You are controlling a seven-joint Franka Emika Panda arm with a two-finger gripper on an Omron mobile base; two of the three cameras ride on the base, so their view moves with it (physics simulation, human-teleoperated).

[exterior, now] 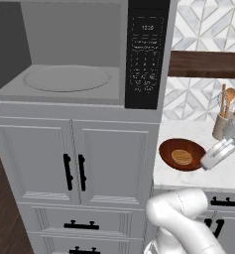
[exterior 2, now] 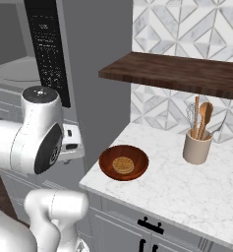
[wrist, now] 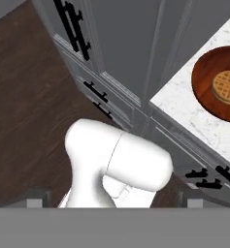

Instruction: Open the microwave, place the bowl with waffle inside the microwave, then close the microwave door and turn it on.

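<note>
Already the microwave (exterior: 79, 54) is seen standing open above the white cabinets, its turntable (exterior: 67, 78) bared so that a dish can be received. Beside it, on the marble tabletop (exterior 2: 187, 182), the bowl (exterior 2: 123, 163) is set near the front edge, within reach, and the waffle (exterior 2: 123, 165) is carried flat in its middle. The tool (exterior: 214, 155) is held spread wide in front of the counter, still well away from the bowl, nothing gripped, seemingly readied for the pickup.

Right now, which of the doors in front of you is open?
The microwave door, swung out left, leaves the turntable exposed. The white cabinet doors below are shut flush, black handles side by side.
</note>
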